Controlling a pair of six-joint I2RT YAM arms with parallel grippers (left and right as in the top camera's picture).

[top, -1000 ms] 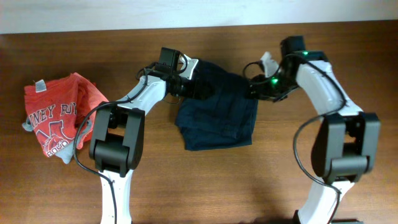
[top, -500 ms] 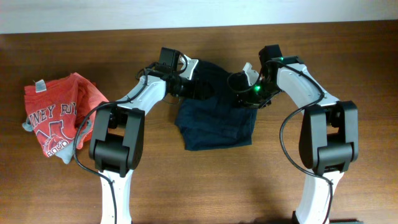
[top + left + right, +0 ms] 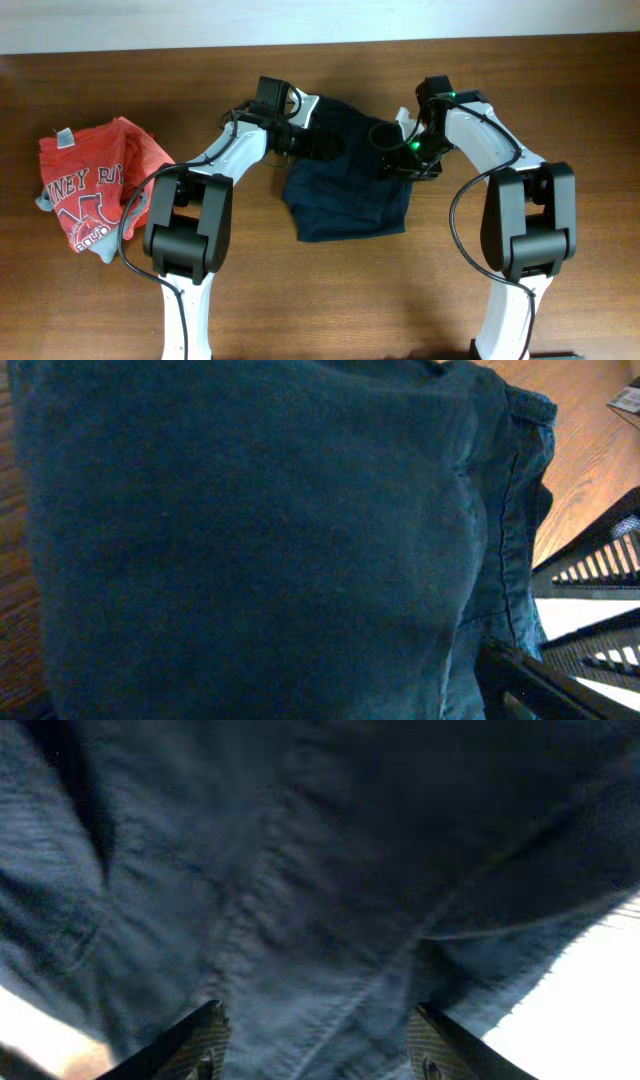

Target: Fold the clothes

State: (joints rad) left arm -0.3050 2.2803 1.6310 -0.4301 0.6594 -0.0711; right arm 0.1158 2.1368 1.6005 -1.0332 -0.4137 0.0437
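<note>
Right gripper point(image 3: 392, 150) has swung inward over the last second and now sits on the top right edge of the shorts point(image 3: 350, 195); the left gripper point(image 3: 318, 140) has stayed on their top left edge. The shorts are dark navy, plain and soft, with stitched seams and a thick hem, and lie roughly flat and rumpled on the table point(image 3: 300, 300). In the right wrist view both fingertips point(image 3: 195, 1045) stand apart, with navy cloth spanning the gap between them. In the left wrist view cloth fills almost everything, so I cannot tell how those jaws stand. A red T-shirt point(image 3: 95, 185) lies well apart, left of the shorts.
</note>
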